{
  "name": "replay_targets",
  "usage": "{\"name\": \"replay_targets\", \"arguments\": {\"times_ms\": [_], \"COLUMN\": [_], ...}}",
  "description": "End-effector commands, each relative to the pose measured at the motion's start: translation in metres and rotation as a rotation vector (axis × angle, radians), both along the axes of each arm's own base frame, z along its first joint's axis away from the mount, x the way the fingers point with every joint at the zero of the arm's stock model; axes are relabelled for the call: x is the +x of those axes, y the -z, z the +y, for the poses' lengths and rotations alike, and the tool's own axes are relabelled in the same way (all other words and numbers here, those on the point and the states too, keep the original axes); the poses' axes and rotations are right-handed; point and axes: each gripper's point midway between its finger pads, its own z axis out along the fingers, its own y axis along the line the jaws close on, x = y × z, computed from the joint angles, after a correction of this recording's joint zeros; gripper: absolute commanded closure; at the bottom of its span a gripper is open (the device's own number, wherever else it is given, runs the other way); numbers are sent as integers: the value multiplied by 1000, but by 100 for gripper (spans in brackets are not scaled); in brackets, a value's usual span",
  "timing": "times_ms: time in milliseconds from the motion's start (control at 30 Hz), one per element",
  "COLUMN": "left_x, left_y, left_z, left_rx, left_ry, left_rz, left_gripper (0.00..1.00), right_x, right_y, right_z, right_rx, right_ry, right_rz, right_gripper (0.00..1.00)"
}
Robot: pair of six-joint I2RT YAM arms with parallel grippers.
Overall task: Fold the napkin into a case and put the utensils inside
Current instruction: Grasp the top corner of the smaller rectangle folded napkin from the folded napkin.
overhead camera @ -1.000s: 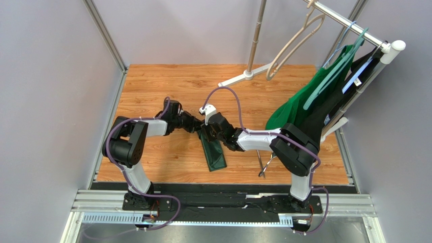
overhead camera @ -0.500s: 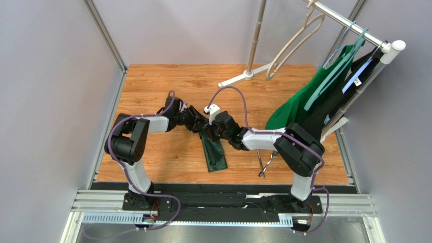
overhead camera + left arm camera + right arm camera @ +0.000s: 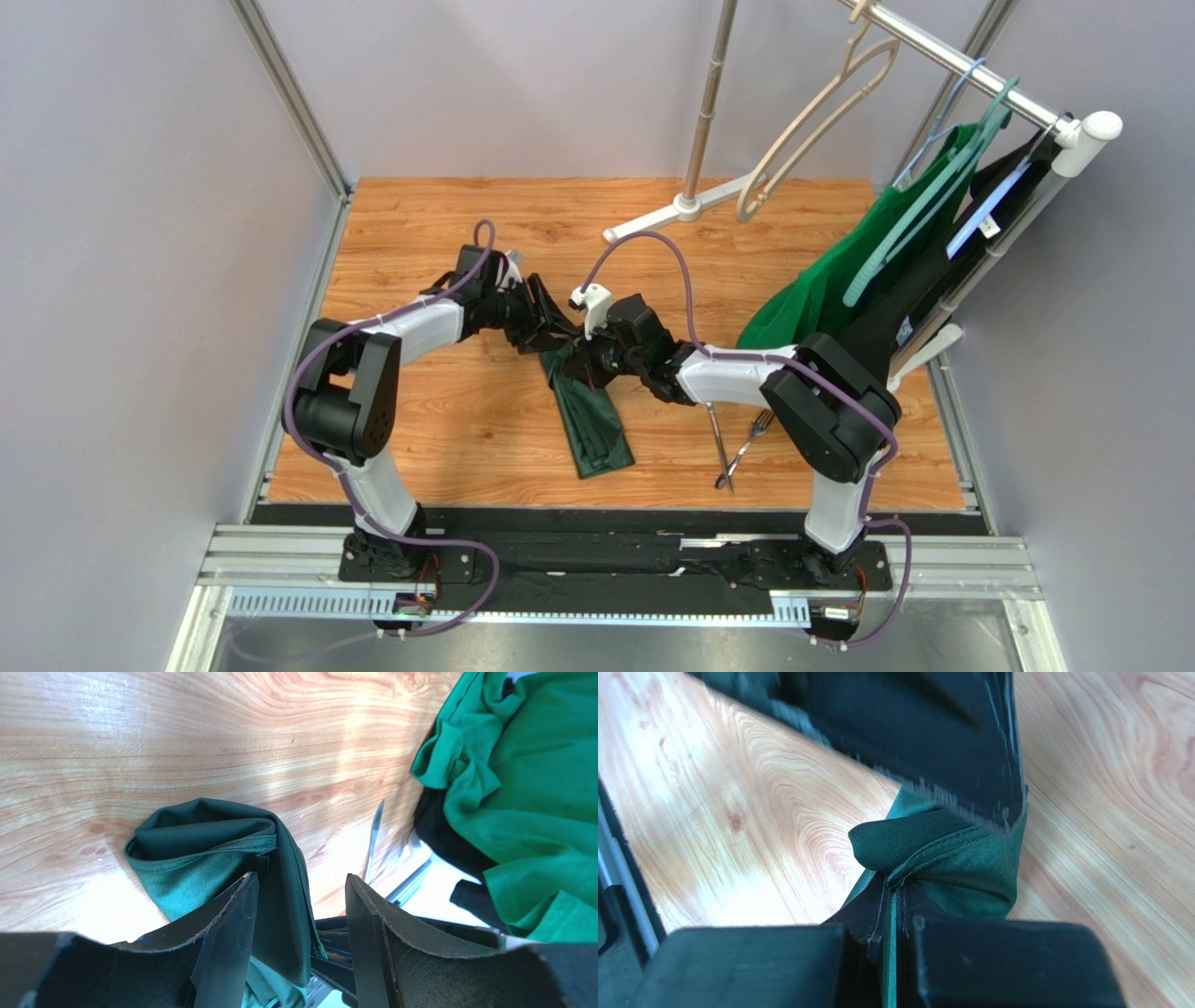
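Here the right jaws pinch the far end of the napkin (image 3: 592, 427), the left jaws stand parted astride it, its long axis runs toward the near worktop (image 3: 421, 238) edge, and the utensils (image 3: 739, 445) lie to its right, nearer the right arm

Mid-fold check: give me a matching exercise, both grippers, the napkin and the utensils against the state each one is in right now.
Things:
1. left gripper
2. right gripper
3. napkin
4. utensils

States:
A. lying loose on the table, apart from the cloth
B. shut on the napkin's far end
C. open, fingers apart
D. folded into a narrow strip, bunched at the far end

Pairs: 1-C, 2-B, 3-D, 4-A
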Motion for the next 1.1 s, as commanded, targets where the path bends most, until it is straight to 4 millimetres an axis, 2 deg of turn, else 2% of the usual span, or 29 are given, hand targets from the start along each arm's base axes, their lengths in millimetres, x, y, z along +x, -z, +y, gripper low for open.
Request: {"name": "replay_targets", "arguments": {"times_ms": [0, 133, 200, 233, 300, 333, 367, 400, 500, 533, 633, 733, 900, 1067], "left_x": [-8, -12, -13, -14, -11, -10, -9, -9, -11, -16, -19, -20, -17, -20], "left_y": [8, 14, 16, 17, 13, 11, 9, 7, 7, 11, 6, 1, -6, 1], "left_z": [-6, -15, -18, -18, -17, -18, -15, -16, -15, -14, -15, -12, -9, -8], "left_rx": [26, 58, 50, 46, 39, 27, 18, -2, -54, -70, -148, -143, -161, -181], "left_ry": [73, 127, 138, 131, 93, 82, 60, 20, -103, -135, -237, -307, -411, -423], "left_rz": [28, 66, 78, 90, 96, 91, 100, 130, 221, 256, 343, 399, 477, 569], "left_gripper": [42, 43, 48, 68, 85, 99, 100, 100, 100, 100, 100, 100, 100, 100], "right_x": [1, -2, -1, 0, 0, 0, 3, 0, 1, 4, 3, 1, -10, -19], "right_y": [-18, -17, -17, -16, -16, -16, -25, -20, -26, -26, -28, -34, -38, -49], "right_z": [19, 22, 22, 21, 16, 13, 11, 4, -2, -5, -10, -11, 0, 4], "right_rx": [61, 57, 45, 39, 39, 44, 69, 76, 112, 110, 118, 135, 141, 161], "right_ry": [-89, -126, -132, -130, -117, -102, -80, -46, 12, 34, 55, 38, -46, -121], "right_rz": [-10, 0, -4, 0, 14, 20, 1, 34, 25, 13, -10, -34, -53, -80], "right_gripper": [100, 99, 98, 97, 92, 88, 81, 70, 61, 60, 58, 57, 55, 50]}}
